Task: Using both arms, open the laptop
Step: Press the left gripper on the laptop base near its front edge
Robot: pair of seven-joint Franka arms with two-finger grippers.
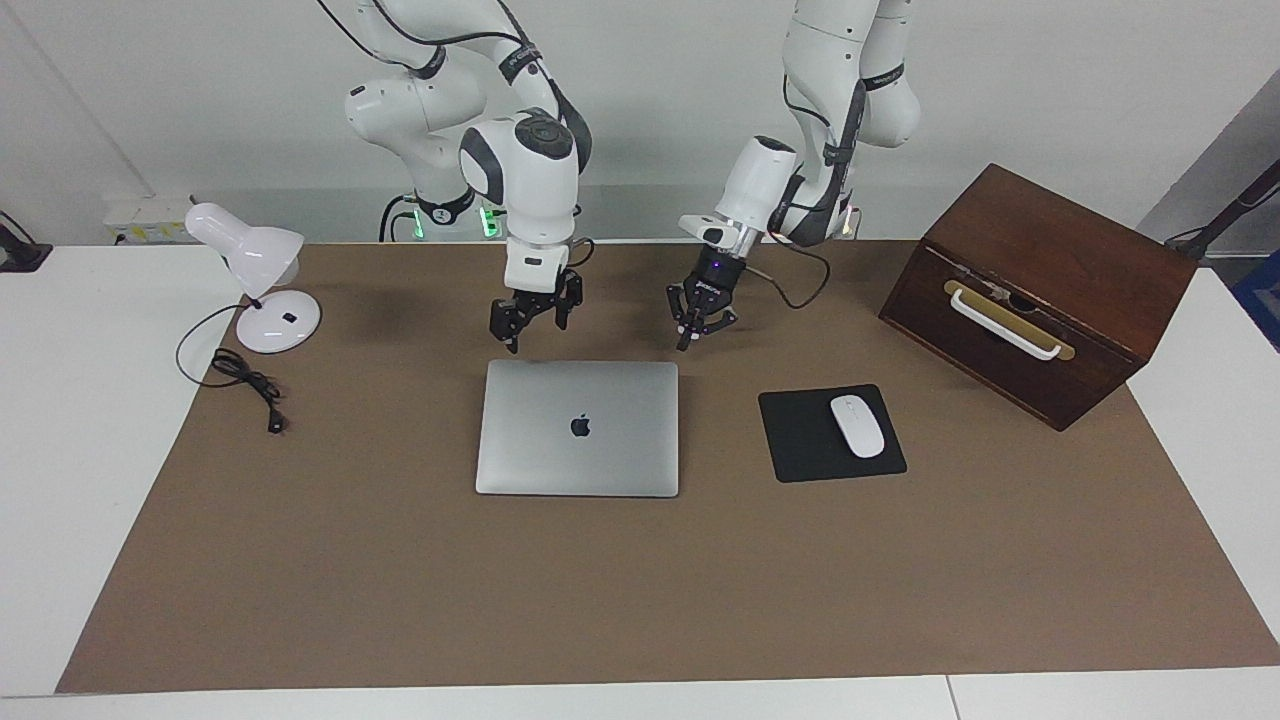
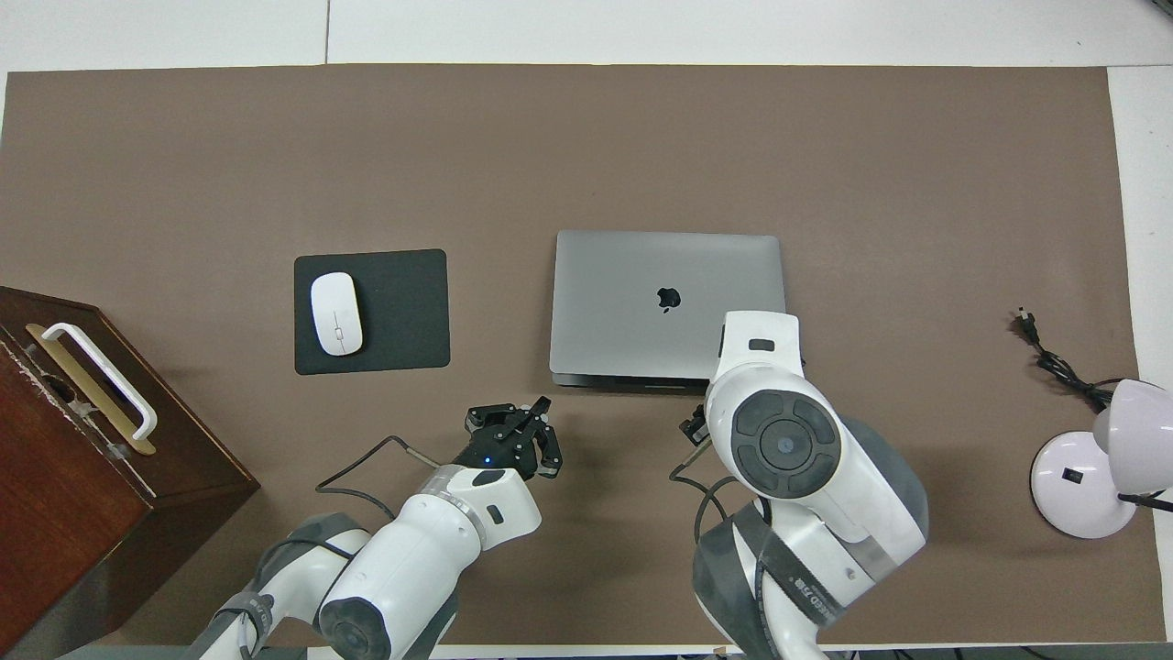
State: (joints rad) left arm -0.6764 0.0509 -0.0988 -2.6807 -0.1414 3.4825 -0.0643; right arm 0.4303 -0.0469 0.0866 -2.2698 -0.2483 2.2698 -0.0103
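Note:
The silver-grey laptop lies closed and flat in the middle of the brown mat, apple logo up; it also shows in the overhead view. My right gripper hangs open just above the laptop's edge nearest the robots, at the corner toward the right arm's end. In the overhead view its own wrist hides it. My left gripper hangs open above the mat, just off the laptop's other near corner; it also shows in the overhead view. Neither gripper touches the laptop.
A black mouse pad with a white mouse lies beside the laptop toward the left arm's end. A dark wooden box with a white handle stands past it. A white desk lamp and its cable stand at the right arm's end.

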